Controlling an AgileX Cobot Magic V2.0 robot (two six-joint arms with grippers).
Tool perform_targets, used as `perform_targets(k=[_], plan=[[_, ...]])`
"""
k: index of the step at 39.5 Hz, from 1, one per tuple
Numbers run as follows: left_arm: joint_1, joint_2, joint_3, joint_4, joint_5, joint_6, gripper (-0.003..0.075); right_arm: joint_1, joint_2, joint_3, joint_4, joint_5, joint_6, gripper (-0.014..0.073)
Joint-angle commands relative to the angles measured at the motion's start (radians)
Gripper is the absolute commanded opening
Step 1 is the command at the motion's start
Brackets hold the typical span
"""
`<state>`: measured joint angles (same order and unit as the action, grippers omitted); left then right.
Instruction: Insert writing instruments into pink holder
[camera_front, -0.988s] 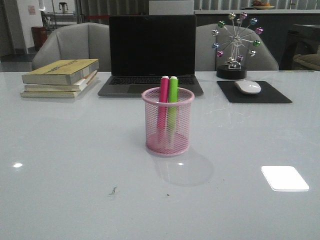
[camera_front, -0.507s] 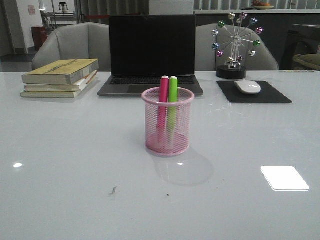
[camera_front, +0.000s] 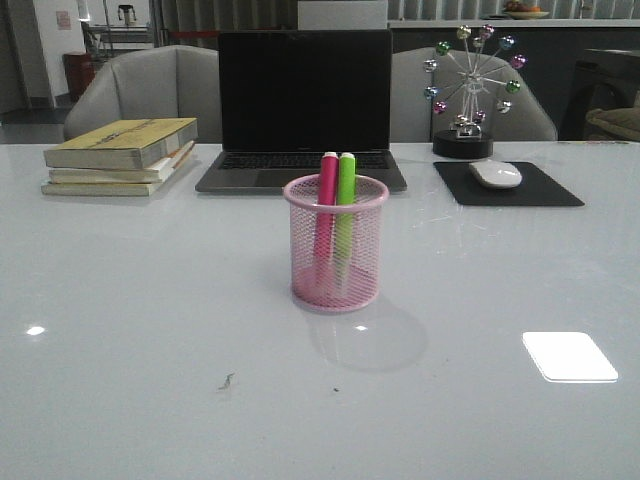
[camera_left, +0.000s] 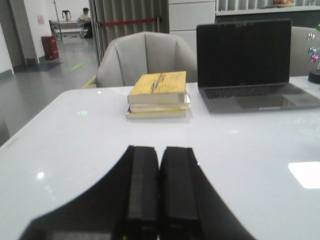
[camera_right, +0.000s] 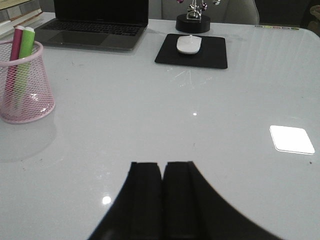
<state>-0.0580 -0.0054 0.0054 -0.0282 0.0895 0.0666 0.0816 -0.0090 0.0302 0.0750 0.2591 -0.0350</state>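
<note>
The pink holder (camera_front: 336, 245) stood upright near the middle of the white worktop (camera_front: 150, 330), just in front of the laptop (camera_front: 303, 108). Two markers stood inside it side by side, touching or nearly so: one magenta marker (camera_front: 326, 205) on the left and one green marker (camera_front: 345, 210) on the right, each with a pale end poking above the rim. Behind the holder, the one open laptop showed a dark screen. To its left lay a stack of three books (camera_front: 122, 156), the top one yellow. To its right sat one black mouse pad (camera_front: 508, 185) carrying one white mouse (camera_front: 495, 174), and behind that stood one desk ornament (camera_front: 468, 85) shaped like a wheel with coloured balls. Two grey chairs (camera_front: 150, 90) stood behind the worktop. Neither arm showed in the front view. In the wrist views, the left tool (camera_left: 159, 200) hovered over bare worktop with its fingers pressed together and nothing between them, well apart from the books; the right tool (camera_right: 162, 200) likewise had its fingers pressed together, empty, well apart from the holder.
</note>
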Motion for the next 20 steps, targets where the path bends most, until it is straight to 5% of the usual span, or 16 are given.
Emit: perform_targets(k=[1,20], plan=[[0.000,-0.023,0.002,-0.002,-0.030,-0.012,0.0092,0.002,-0.020,0.001,0.001,-0.085,-0.001,0.0058],[0.000,-0.023,0.002,-0.002,0.058,-0.012,0.0092,0.002,-0.020,0.001,0.001,-0.085,-0.001,0.0058]])
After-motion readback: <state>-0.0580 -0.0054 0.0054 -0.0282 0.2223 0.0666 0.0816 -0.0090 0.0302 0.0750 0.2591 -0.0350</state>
